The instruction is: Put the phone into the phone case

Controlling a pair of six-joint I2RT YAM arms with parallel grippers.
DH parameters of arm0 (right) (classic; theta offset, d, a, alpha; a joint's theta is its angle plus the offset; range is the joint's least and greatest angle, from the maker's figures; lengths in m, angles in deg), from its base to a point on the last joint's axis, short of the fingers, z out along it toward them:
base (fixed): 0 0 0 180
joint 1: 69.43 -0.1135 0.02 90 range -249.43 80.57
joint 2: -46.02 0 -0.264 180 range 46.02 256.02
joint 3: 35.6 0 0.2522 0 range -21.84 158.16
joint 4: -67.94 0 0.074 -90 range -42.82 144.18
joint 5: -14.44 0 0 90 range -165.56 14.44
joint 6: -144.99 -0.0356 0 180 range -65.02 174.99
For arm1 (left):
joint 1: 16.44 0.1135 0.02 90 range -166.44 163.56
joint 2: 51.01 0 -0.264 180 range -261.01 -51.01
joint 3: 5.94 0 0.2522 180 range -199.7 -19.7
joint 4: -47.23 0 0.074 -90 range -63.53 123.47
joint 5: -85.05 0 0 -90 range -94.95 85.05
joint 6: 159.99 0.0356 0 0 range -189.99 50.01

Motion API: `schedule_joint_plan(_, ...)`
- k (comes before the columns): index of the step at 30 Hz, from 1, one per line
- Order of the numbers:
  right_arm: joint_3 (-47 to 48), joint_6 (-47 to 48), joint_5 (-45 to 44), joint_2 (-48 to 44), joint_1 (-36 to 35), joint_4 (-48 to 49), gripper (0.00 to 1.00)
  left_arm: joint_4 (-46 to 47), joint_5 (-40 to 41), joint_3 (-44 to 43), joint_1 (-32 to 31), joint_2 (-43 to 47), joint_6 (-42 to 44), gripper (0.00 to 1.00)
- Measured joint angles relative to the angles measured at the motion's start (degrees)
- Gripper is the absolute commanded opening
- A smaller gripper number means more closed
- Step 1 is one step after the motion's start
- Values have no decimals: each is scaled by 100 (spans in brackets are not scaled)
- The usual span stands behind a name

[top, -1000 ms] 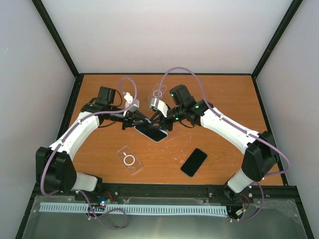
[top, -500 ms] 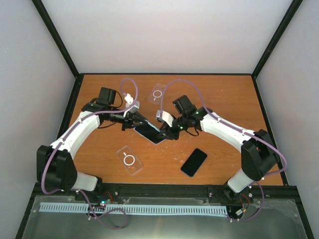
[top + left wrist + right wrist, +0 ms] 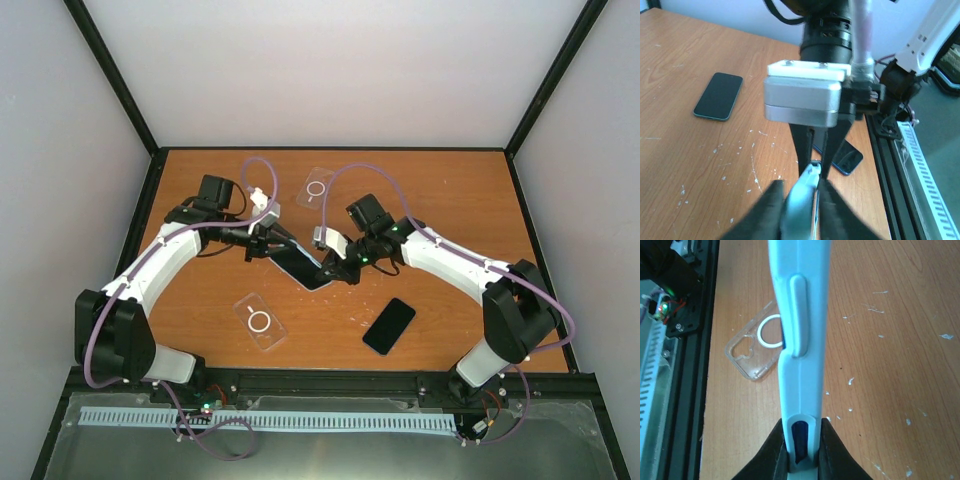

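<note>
Top view: left gripper [image 3: 266, 244] and right gripper [image 3: 334, 270] hold the dark flat phone [image 3: 301, 265] between them above mid-table. Left wrist: jaws pinch the pale-blue rubbery phone case [image 3: 802, 186] rim. Right wrist: jaws clamp its end; an uneven squeeze could pop the apparently half-seated phone out.

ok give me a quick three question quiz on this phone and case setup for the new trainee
1. True or false: the bare black phone lying flat on the wooden table is held by the right gripper.
2. What do the left gripper and the right gripper both clamp? A the light-blue phone case; B a clear case; C a purple cable.
3. How many clear plastic cases with a white ring lie on the table?
Key: 1 false; 2 A; 3 two, the second one near the far edge.
</note>
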Motion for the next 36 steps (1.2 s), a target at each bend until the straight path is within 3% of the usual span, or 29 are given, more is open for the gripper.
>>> schedule_joint_plan(1,0,-37,11,0,2,9,3,44,24,0,0,0,-37,51)
schedule_joint_plan(5,0,-446,72,39,116,70,3,332,168,-2,79,2,-448,71)
schedule_joint_plan(8,4,-791,203,116,382,136,3,579,251,-2,291,15,-772,92)
schedule_joint_plan(10,22,-1025,295,181,584,205,3,776,299,-4,566,33,-1047,99)
schedule_joint_plan(14,188,-1508,461,361,955,293,3,1123,560,-4,927,98,-1475,100)
schedule_joint_plan(24,872,-2605,723,1104,1773,568,3,1685,1060,129,927,227,-1965,100)
schedule_joint_plan(36,1456,-3456,758,1978,1971,562,3,1814,1196,227,927,227,-2041,100)
